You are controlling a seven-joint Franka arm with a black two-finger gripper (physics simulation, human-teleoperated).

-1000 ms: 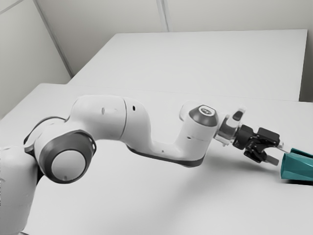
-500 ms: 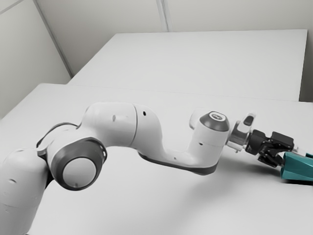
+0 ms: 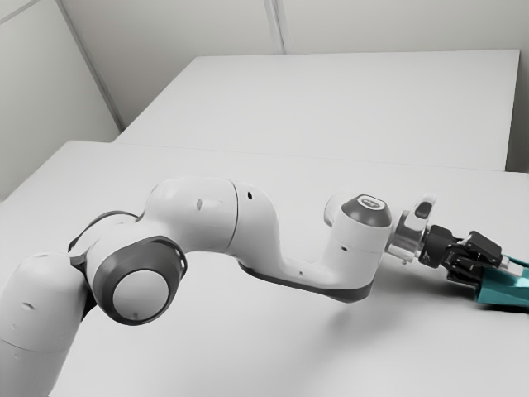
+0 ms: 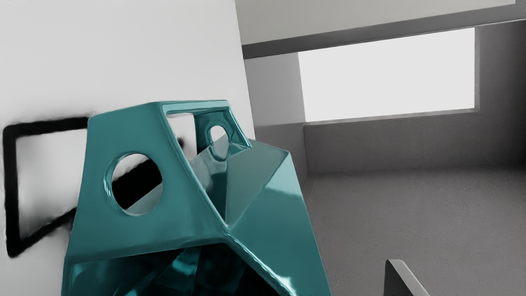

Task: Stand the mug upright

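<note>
The pale, smooth table (image 3: 215, 356) spreads beneath the white arm (image 3: 198, 215), softly shadowed under it; behind stands a second pale surface (image 3: 347, 107), and beyond that light walls (image 3: 165, 41) with an upright seam (image 3: 277, 25); the teal, faceted mug (image 3: 508, 289) lies on its side on the table, at the exterior view's right edge and partly cut off by it, its dark mouth towards the gripper (image 3: 491, 263); the jaws stand apart at the mug, one fingertip (image 4: 402, 281) clear of its wall in the wrist view, the other hidden; beside the mug a black, four-sided outline (image 4: 11, 185) marks the table; past the table's edge are a bright rectangle (image 4: 390, 78) and a speckled grey surface (image 4: 411, 213).
</note>
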